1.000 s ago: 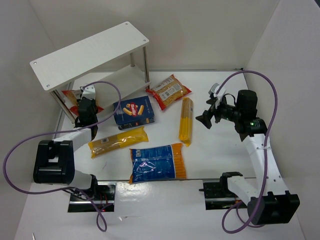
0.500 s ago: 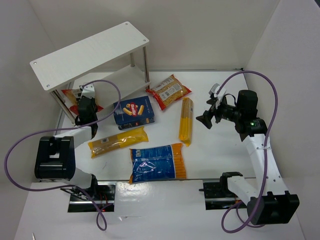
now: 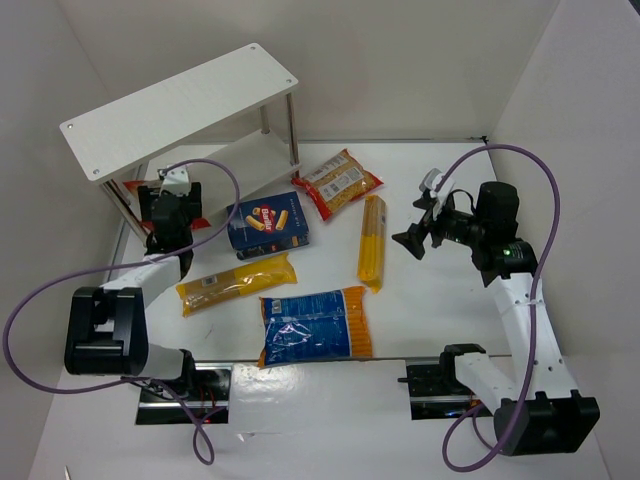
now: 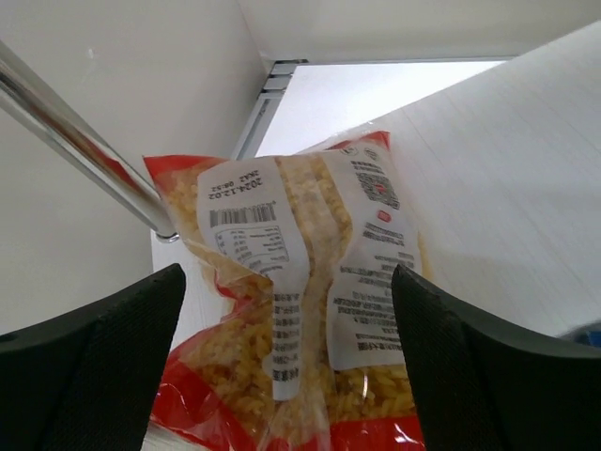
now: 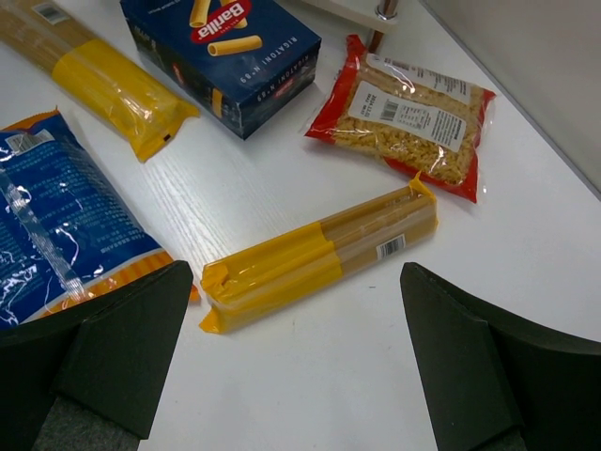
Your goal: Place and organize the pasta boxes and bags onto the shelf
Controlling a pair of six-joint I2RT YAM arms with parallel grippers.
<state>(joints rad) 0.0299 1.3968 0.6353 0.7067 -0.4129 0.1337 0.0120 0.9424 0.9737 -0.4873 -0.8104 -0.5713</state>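
Observation:
My left gripper (image 3: 166,207) (image 4: 286,274) is open at the white shelf's (image 3: 180,110) left end, near a silver post (image 4: 84,141). Between its spread fingers, under the upper board, lies a red-edged clear bag of yellow pasta (image 4: 300,282) (image 3: 134,188), and neither finger presses it. My right gripper (image 3: 414,228) (image 5: 296,272) hangs open to the right of a long yellow pack (image 3: 372,240) (image 5: 319,254). On the table lie a dark blue box (image 3: 267,226) (image 5: 225,47), a second red-edged bag (image 3: 340,182) (image 5: 404,117), another long yellow pack (image 3: 237,282) (image 5: 94,75) and a blue-orange bag (image 3: 313,326) (image 5: 56,207).
White walls close in the table on the left, the back and the right. Purple cables (image 3: 210,170) loop over both arms. The arm bases (image 3: 100,340) stand at the near edge.
My left gripper has gone from shut on the red-edged bag to open, leaving the bag under the upper board, and has hardly moved from its place at the shelf. The right arm has hardly moved.

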